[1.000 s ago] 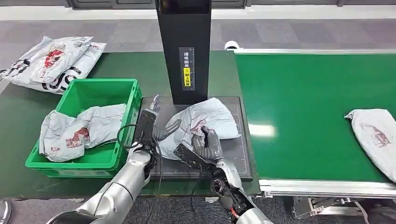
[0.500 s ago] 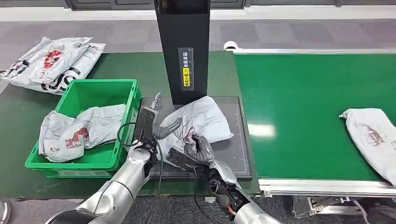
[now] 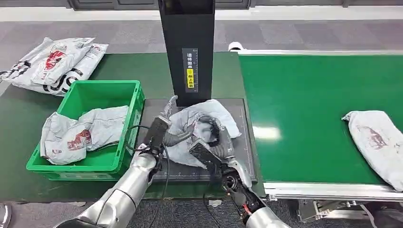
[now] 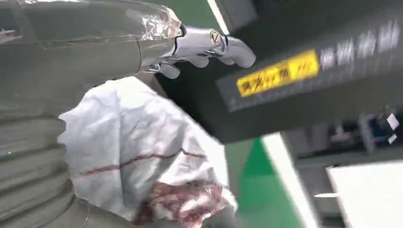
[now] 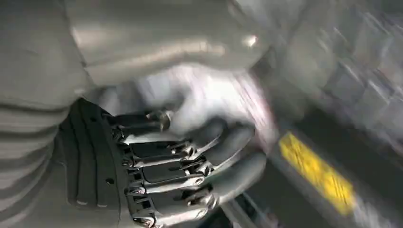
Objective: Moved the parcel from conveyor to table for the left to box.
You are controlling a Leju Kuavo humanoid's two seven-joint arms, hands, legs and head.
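Observation:
A crumpled grey-white parcel [image 3: 202,124] with red print lies bunched up on the black plate [image 3: 243,159] in front of the black post [image 3: 186,47]. My right hand [image 3: 216,137] is opening at its near side, letting go of the bag; the right wrist view shows its fingers [image 5: 223,156] loose by the blurred parcel [image 5: 214,99]. My left hand [image 3: 166,127] stands against the parcel's left side, thumb pressed into it and fingers stretched up and apart. In the left wrist view the parcel [image 4: 142,152] lies by the palm and the fingers [image 4: 209,45] reach out straight.
A green crate [image 3: 81,90] to the left of the plate holds one parcel [image 3: 76,134]. More parcels [image 3: 52,64] are piled at the table's back left. The green conveyor [image 3: 309,95] on the right carries another parcel [image 3: 375,142].
My right hand has opened at the parcel and bunched it up and back toward the post. My left hand has moved right against it. The conveyor parcel has drifted left.

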